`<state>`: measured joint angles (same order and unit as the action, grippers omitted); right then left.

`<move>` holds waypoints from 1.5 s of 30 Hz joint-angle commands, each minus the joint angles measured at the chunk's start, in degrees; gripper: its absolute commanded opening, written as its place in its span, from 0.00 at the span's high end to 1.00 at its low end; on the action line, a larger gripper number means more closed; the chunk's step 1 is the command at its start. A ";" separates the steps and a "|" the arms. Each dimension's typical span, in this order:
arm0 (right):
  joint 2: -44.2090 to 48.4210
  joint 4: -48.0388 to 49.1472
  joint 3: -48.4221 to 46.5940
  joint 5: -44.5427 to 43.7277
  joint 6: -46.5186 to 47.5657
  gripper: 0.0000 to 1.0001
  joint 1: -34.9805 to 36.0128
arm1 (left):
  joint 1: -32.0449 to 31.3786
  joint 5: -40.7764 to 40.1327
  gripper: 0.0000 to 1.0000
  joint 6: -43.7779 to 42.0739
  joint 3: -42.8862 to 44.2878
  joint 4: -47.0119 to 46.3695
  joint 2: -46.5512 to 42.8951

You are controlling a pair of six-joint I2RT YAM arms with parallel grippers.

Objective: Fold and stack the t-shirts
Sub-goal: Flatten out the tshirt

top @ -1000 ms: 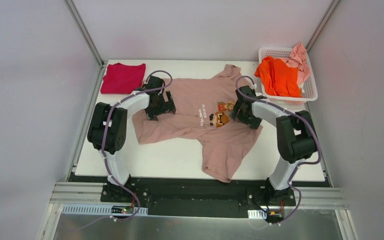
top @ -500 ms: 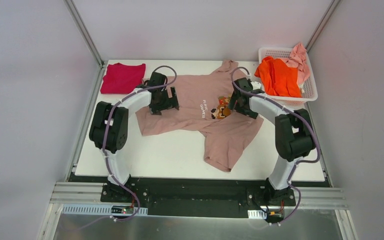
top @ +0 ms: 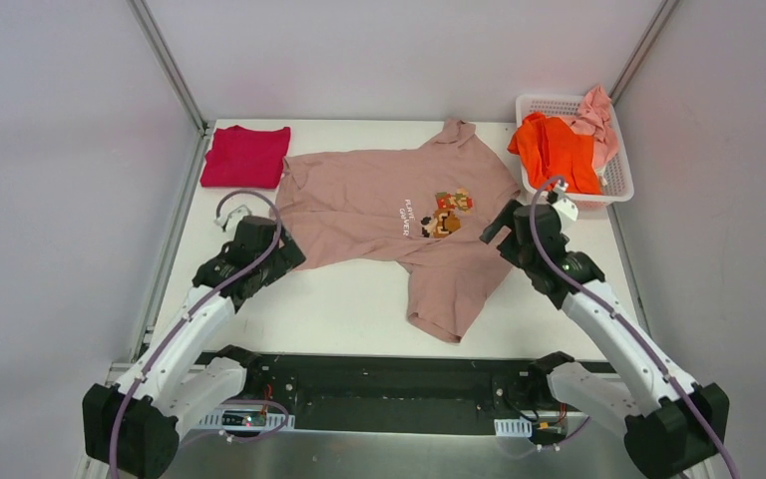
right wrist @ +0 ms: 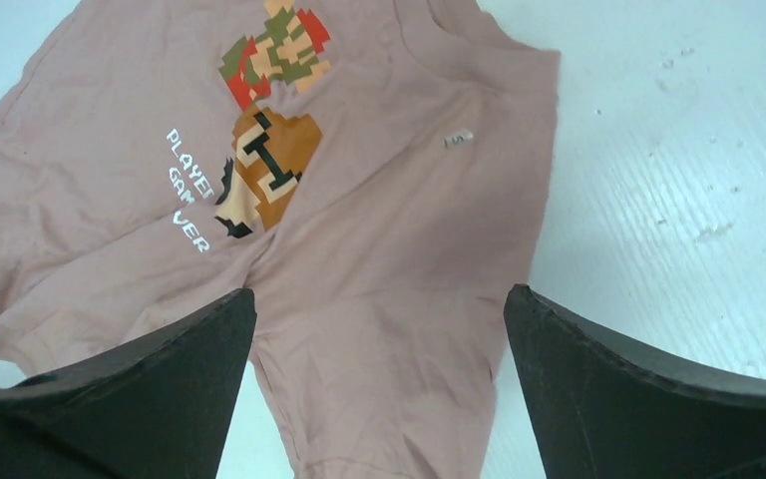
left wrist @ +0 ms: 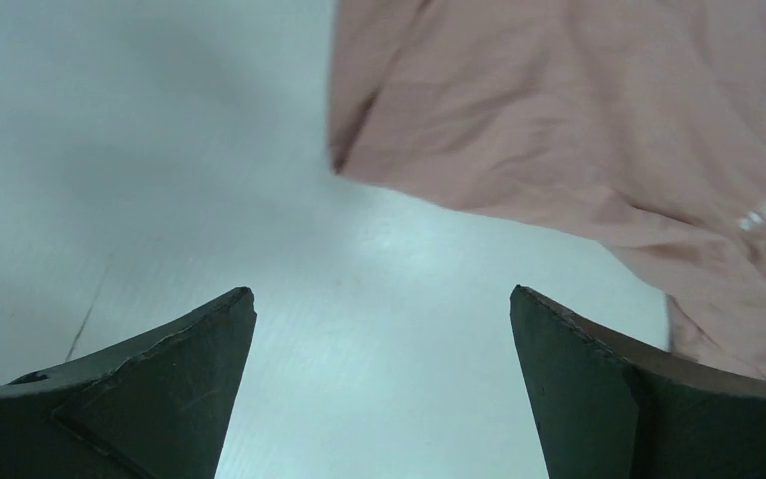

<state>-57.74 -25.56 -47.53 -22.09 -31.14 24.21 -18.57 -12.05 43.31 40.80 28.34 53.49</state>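
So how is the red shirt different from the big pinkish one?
The crimson t-shirt is folded into a small neat square; the dusty-pink t-shirt lies spread out and wrinkled. The crimson t-shirt shows only plain cloth; the dusty-pink t-shirt has a pixel picture and white letters. Both lie flat on the table.
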 commanded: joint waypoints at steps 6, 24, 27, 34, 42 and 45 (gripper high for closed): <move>7.47 4.81 7.11 5.29 -4.92 0.01 -0.58 | 5.03 -6.84 0.07 10.67 -5.33 2.28 1.44; 2.54 1.61 6.44 5.98 -3.23 0.01 -0.56 | 8.68 4.96 0.39 10.85 -4.06 -14.47 25.09; 2.32 1.06 6.40 5.85 -3.20 0.01 -0.58 | 8.79 6.04 0.54 10.75 -4.02 -14.92 26.00; 1.83 -2.13 6.15 7.16 -3.11 0.01 -0.46 | 8.81 8.91 1.00 10.31 -5.10 -17.06 25.09; -2.99 -19.02 2.18 4.57 -11.06 0.02 14.96 | 8.76 7.85 1.00 7.65 -6.53 -17.17 20.02; -5.61 -24.19 3.19 2.83 -18.21 0.06 18.41 | 8.81 6.83 1.00 7.34 -7.88 -17.18 17.93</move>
<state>-60.73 -38.59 -43.55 -15.99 -39.72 38.96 -10.02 -4.10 52.27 34.63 10.87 75.05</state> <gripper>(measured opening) 0.959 0.008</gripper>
